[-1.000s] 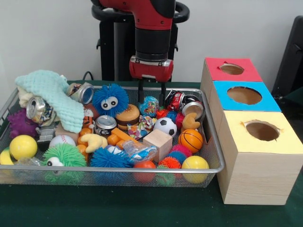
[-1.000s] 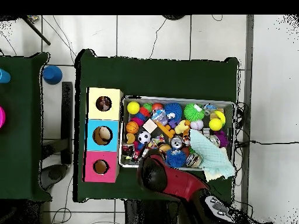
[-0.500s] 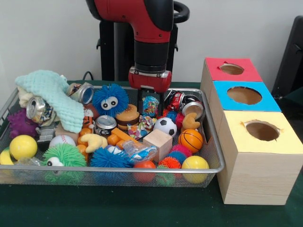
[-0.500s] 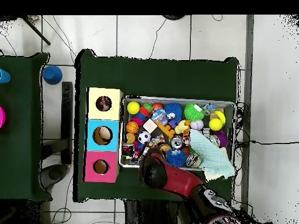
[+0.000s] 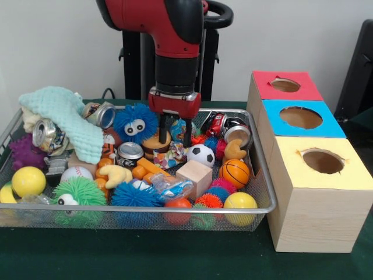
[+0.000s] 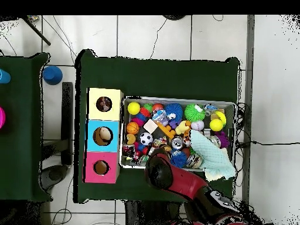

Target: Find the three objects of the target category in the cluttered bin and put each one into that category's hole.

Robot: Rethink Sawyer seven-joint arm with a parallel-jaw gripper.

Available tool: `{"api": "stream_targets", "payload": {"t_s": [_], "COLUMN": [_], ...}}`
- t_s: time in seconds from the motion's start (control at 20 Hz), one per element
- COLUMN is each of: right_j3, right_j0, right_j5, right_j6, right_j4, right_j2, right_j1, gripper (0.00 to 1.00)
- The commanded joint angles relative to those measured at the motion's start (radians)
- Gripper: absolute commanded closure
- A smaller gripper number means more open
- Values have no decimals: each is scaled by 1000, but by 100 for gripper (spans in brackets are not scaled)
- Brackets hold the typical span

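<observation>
In the front view my gripper (image 5: 175, 137) hangs low inside the wire bin (image 5: 265, 175), open. Its two fingers (image 5: 162, 129) straddle a small multicoloured crumpled wrapper (image 5: 177, 128), just above a toy burger (image 5: 155, 142) and a sweet-patterned wrapper (image 5: 170, 157). A soccer ball (image 5: 203, 156), a basketball (image 5: 235, 172) and a baseball (image 5: 76, 173) lie among the clutter. To the right stand three boxes with holes: red (image 5: 285, 85), blue (image 5: 301, 118) and yellow (image 5: 322, 161). In the overhead view the arm (image 6: 173, 176) covers the gripper.
A blue fuzzy toy with eyes (image 5: 135, 123) sits just left of the gripper, a mint cloth (image 5: 64, 119) and crushed cans (image 5: 104, 114) further left. A wooden cube (image 5: 194, 177) and crushed red can lie nearby. Overhead, the bin's rim (image 6: 179, 99) adjoins the boxes (image 6: 103, 136).
The gripper has come down from above the bin's far rim into the clutter and shifted left in the front view, staying open.
</observation>
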Motion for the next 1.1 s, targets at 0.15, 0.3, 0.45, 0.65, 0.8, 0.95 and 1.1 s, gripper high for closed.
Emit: {"api": "stream_targets", "payload": {"t_s": [0.15, 0.3, 0.45, 0.65, 0.8, 0.95, 1.1], "right_j3": [-128, -143, -161, -161, -152, -139, -125], "right_j0": [-77, -88, -79, -59, -58, -62, -67], "right_j5": [-101, -142, -199, -240, -266, -273, -260], "right_j6": [196, 197, 203, 212, 217, 220, 220], "right_j4": [-23, -33, -35, -17, -20, -24, -23], "right_j2": [113, 114, 106, 96, 108, 122, 133], "right_j1": [82, 125, 174, 199, 205, 196, 188], "gripper": [0, 0, 0, 0, 0, 0, 0]}}
